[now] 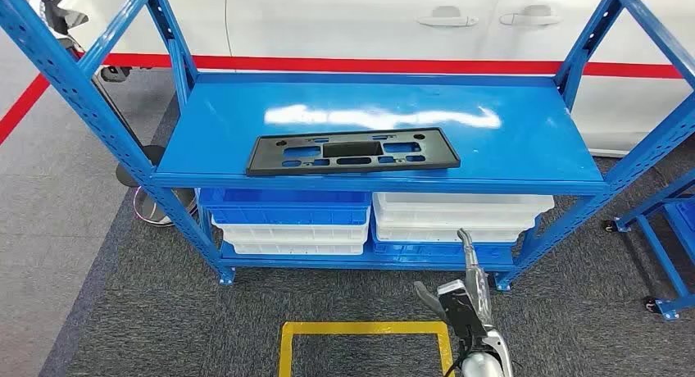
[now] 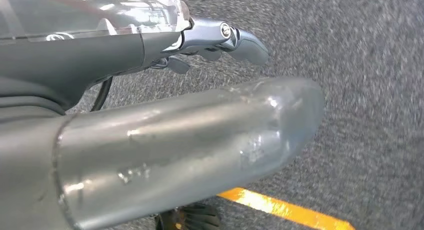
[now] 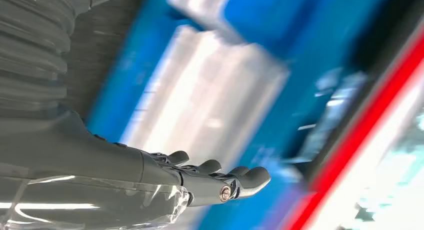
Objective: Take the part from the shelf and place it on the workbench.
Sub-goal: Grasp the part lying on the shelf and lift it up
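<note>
i'm seeing the blue shelf (image 1: 524, 139) standing ahead, white and blue bins (image 1: 459, 217) stacked on its lower level. the black part (image 1: 351, 151) is lying flat on the top level, near the front edge. my right hand (image 1: 467, 307) is reaching up below the shelf, fingers (image 3: 250, 177) extended, gripping nothing. my left hand (image 2: 190, 140) is hanging over grey carpet (image 2: 370, 80), fingers released, holding nothing.

no readable text, labels, brands or numbers on anything here.
</note>
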### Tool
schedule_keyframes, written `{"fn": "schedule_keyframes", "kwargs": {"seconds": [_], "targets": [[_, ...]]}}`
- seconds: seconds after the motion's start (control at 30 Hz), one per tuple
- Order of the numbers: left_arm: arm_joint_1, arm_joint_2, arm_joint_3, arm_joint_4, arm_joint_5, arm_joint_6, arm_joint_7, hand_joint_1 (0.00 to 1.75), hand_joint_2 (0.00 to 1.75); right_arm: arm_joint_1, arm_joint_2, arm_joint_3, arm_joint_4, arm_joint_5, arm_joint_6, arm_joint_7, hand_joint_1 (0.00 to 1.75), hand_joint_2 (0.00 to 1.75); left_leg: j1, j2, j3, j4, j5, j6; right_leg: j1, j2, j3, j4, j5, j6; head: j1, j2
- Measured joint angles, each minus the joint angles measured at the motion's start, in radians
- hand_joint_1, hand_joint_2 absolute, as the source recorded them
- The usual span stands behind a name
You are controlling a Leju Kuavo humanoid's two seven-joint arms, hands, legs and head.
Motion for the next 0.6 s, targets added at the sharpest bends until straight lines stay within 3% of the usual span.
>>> {"fn": "schedule_keyframes", "kwargs": {"seconds": [0.23,0.33,0.37,0.4,0.47,0.5,0.53,0.57,0.6], "targets": [[-0.001,0.000,-0.026,0.005,-0.040,-0.021,0.004,0.00,0.00,-0.027,-0.003,0.157,-0.121,0.074,-0.003,-0.001,0.00,1.75,-0.003,0.000,-0.003,0.007,-0.002,0.006,-0.007,0.001,-0.001,-0.003,0.003,0.005,0.000,0.000],[-0.003,0.000,-0.040,0.005,-0.065,-0.035,0.008,0.00,0.00,-0.039,-0.013,0.236,-0.164,0.094,0.005,0.020,0.00,0.44,0.000,0.002,0.003,-0.011,0.007,0.017,-0.005,0.001,0.003,-0.010,0.004,0.013,0.000,0.000],[-0.004,-0.001,-0.044,0.005,-0.073,-0.038,0.010,0.00,0.00,-0.042,-0.016,0.255,-0.171,0.093,0.014,0.030,0.00,0.44,0.003,0.004,0.008,-0.023,0.013,0.023,-0.004,0.000,-0.001,0.001,-0.005,0.016,0.000,0.000],[-0.005,-0.001,-0.047,0.005,-0.081,-0.042,0.013,0.00,0.00,-0.046,-0.018,0.272,-0.175,0.089,0.024,0.043,0.00,0.87,0.007,0.005,0.012,-0.035,0.019,0.029,-0.004,-0.001,-0.016,0.032,-0.024,0.018,0.000,0.000],[-0.005,-0.002,-0.052,0.006,-0.095,-0.051,0.020,0.00,0.00,-0.051,-0.019,0.302,-0.178,0.084,0.043,0.075,0.00,1.75,0.009,0.008,0.014,-0.042,0.024,0.034,-0.005,-0.002,-0.079,0.149,-0.080,0.022,0.000,0.000],[-0.006,-0.002,-0.054,0.007,-0.100,-0.056,0.024,0.00,0.00,-0.053,-0.020,0.319,-0.178,0.087,0.046,0.094,0.00,1.75,0.009,0.009,0.014,-0.042,0.024,0.034,-0.006,-0.002,-0.113,0.207,-0.098,0.024,0.000,0.000],[-0.006,-0.002,-0.056,0.008,-0.105,-0.060,0.029,0.00,0.00,-0.053,-0.021,0.336,-0.178,0.096,0.045,0.112,0.00,1.75,0.009,0.009,0.014,-0.042,0.023,0.033,-0.008,-0.002,-0.134,0.239,-0.098,0.027,0.000,0.000],[-0.006,-0.002,-0.058,0.009,-0.109,-0.064,0.034,0.00,0.00,-0.053,-0.022,0.352,-0.179,0.111,0.037,0.129,0.00,1.75,0.010,0.009,0.015,-0.040,0.021,0.031,-0.010,-0.002,-0.139,0.237,-0.079,0.028,0.000,0.000],[-0.006,-0.002,-0.059,0.010,-0.112,-0.067,0.038,0.00,0.00,-0.054,-0.022,0.365,-0.181,0.131,0.025,0.142,0.00,1.75,0.011,0.008,0.017,-0.038,0.018,0.028,-0.013,-0.003,-0.126,0.197,-0.043,0.029,0.000,0.000]]}}
